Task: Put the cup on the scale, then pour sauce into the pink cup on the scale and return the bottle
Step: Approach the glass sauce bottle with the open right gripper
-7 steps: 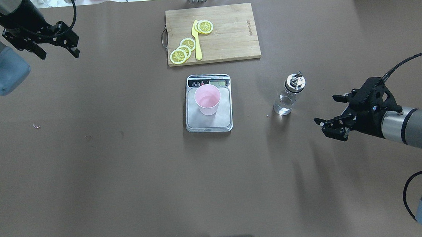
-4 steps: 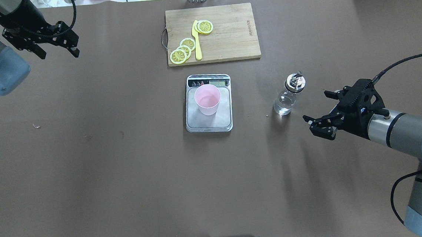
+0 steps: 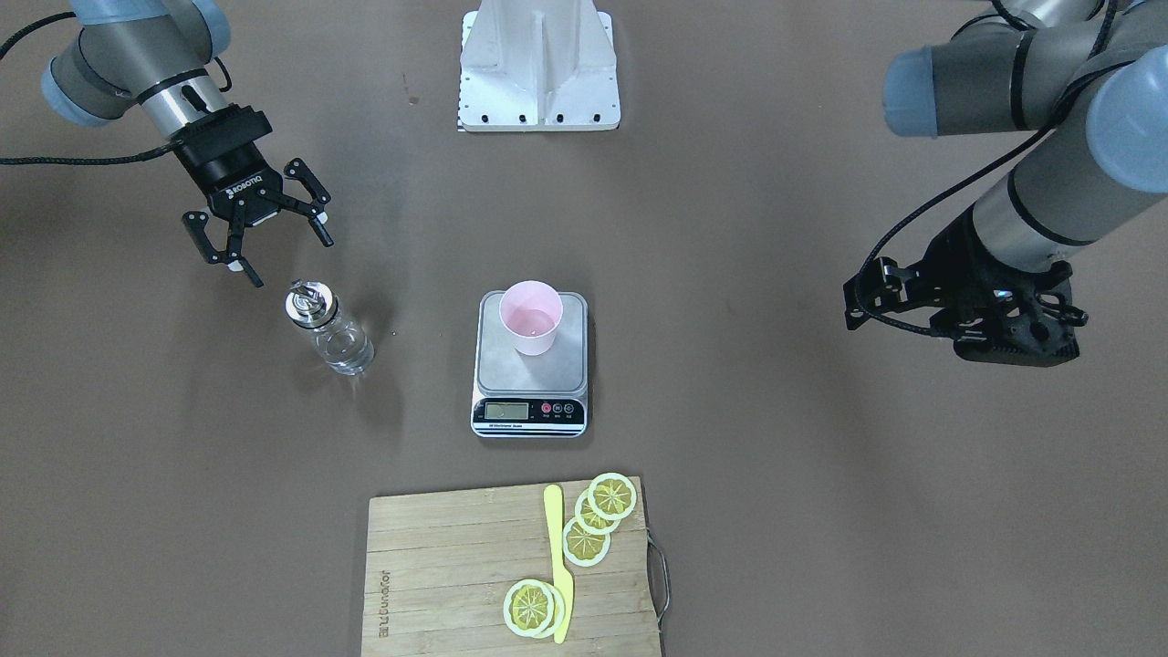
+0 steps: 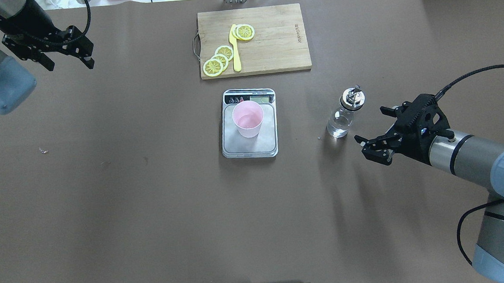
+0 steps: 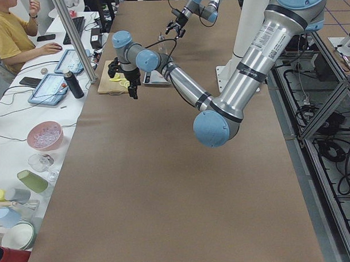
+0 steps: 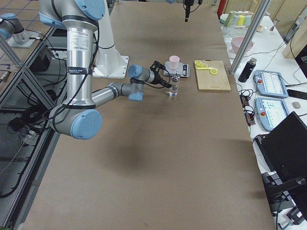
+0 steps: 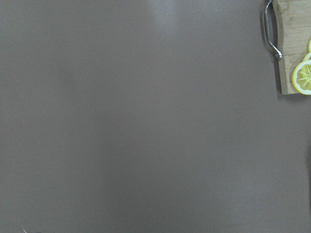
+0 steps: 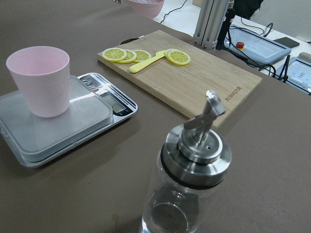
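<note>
The right jaws stand wide apart, holding nothing, with their opening turned toward the bottle point(image 4: 343, 116), which stands upright on the desk point(image 4: 149, 197) just in front of them and not touching either finger. In the right wrist view the bottle fills the near foreground, its silver pourer cap point(image 8: 197, 145) on top, and the clear sauce point(image 4: 338, 125) sits low in the glass body. Further along, toward the middle of the desk, the pink cup point(image 4: 247, 118) stands upright on the scale point(image 4: 249, 146), set near the middle of the steel platform. Bottle and scale are apart, with bare desk between them. Beyond the scale, on the side away from the robot, lies a wooden cutting board point(image 4: 276, 46) bearing lemon slices point(image 4: 214, 67) and a yellow knife point(image 4: 235, 49). The left jaws are also spread, holding nothing, and hang above the far left part of the desk, well apart from the scale; the left wrist view shows only bare desk and the board's handle corner point(image 7: 271, 34).
</note>
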`<action>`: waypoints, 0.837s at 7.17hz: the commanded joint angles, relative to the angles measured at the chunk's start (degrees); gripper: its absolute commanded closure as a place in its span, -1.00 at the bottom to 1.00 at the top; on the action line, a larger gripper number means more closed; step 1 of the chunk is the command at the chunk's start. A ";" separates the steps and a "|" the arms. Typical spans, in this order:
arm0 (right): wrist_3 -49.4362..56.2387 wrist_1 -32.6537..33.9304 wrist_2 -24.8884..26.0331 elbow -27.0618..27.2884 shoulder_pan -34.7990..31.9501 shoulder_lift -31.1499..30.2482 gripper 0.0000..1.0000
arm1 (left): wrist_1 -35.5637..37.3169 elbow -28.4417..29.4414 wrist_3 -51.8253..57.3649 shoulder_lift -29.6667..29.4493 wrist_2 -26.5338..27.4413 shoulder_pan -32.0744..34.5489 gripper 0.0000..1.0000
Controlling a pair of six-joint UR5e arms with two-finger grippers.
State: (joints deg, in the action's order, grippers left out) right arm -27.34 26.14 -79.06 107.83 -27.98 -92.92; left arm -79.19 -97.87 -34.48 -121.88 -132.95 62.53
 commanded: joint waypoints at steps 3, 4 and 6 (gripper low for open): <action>-3.77 -9.97 1.62 -10.44 0.20 3.96 -0.99 | 0.00 -0.04 0.03 -0.03 0.06 -0.04 -0.95; -4.73 -9.88 2.76 -10.45 0.29 3.97 -0.99 | 0.00 0.05 0.03 -0.03 0.06 -0.04 -0.95; -5.44 -9.79 4.17 -10.45 1.08 4.58 -0.99 | 0.00 -0.04 -0.06 0.06 0.06 -0.04 -0.95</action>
State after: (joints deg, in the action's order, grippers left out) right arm -32.40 16.30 -75.77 97.46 -27.24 -88.87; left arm -79.19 -97.85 -34.47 -121.86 -132.89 62.49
